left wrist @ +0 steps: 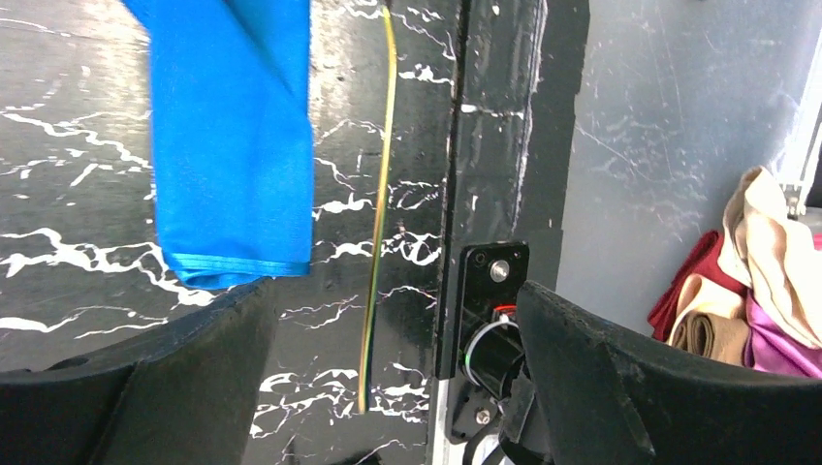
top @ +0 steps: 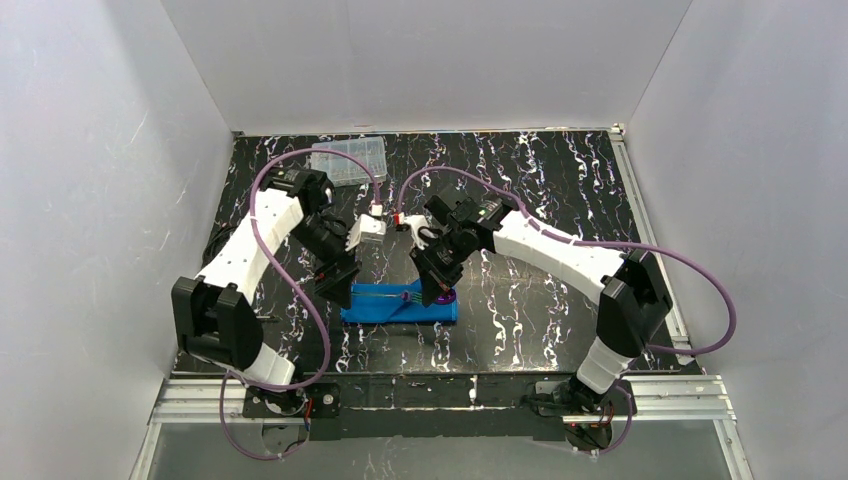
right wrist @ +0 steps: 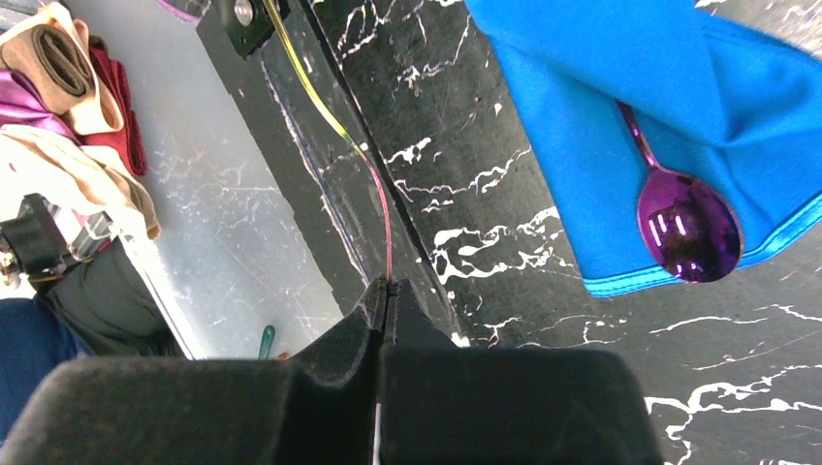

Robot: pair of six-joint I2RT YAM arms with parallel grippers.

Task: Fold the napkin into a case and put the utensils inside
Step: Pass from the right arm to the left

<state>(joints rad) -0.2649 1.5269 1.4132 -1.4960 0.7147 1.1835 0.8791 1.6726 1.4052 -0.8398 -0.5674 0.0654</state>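
The napkin, folded into a narrow blue case (top: 398,312), lies between the two arms. A purple spoon (right wrist: 688,228) has its handle tucked under the case's (right wrist: 620,126) flap, and its bowl sticks out at the right end (top: 446,297). My right gripper (right wrist: 388,286) is shut on one tip of a thin green-to-pink utensil (right wrist: 330,121), seen edge-on. That utensil (top: 385,297) reaches left over the case's far edge. Its other end (left wrist: 373,242) hangs between the wide-apart fingers of my open left gripper (left wrist: 393,291) without touching them. The case (left wrist: 233,145) lies beside it.
A clear compartment box (top: 348,160) stands at the back left of the black marbled table (top: 560,200). The table's near edge and black rail (left wrist: 494,145) run close by both grippers. Beyond the edge lies a pile of coloured cloths (left wrist: 756,281). White walls enclose the table.
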